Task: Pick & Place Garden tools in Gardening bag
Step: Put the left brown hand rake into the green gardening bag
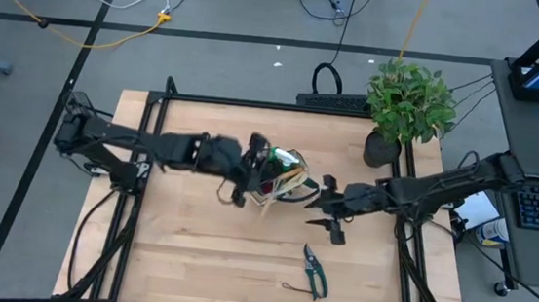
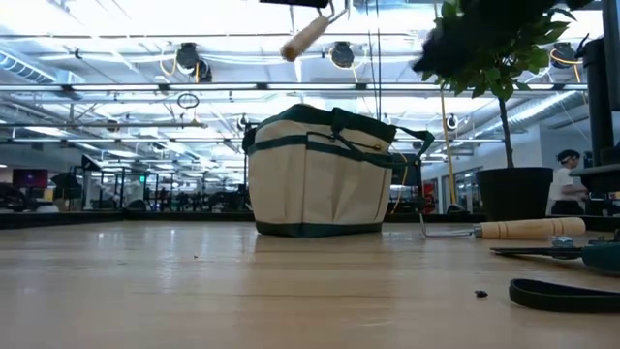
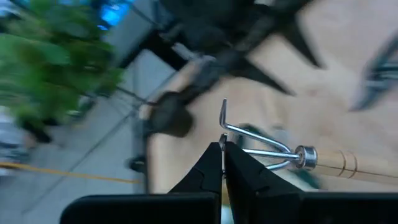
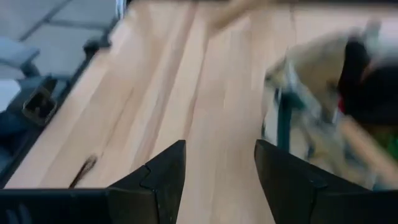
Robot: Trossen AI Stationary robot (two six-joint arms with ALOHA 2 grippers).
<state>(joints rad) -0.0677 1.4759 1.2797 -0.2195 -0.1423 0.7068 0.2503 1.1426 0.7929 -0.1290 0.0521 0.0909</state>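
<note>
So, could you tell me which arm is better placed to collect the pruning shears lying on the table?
Right: its open gripper hangs nearest the pruning shears, while the left gripper grips a rake.

- Left arm extended across table toward centre; left gripper (image 3: 222, 163) fingers pressed together, clamped on a thin metal prong.
- Right arm reaches in from the right; right gripper (image 4: 219, 168) fingers spread apart, holding nothing.

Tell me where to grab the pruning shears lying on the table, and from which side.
Take the pruning shears across both handles, close to the pivot, coming straight down from above. They lie flat in the open, blades toward the gardening bag, so only their top is free. The open right gripper looks nearest; the left gripper holds a rake.
</note>
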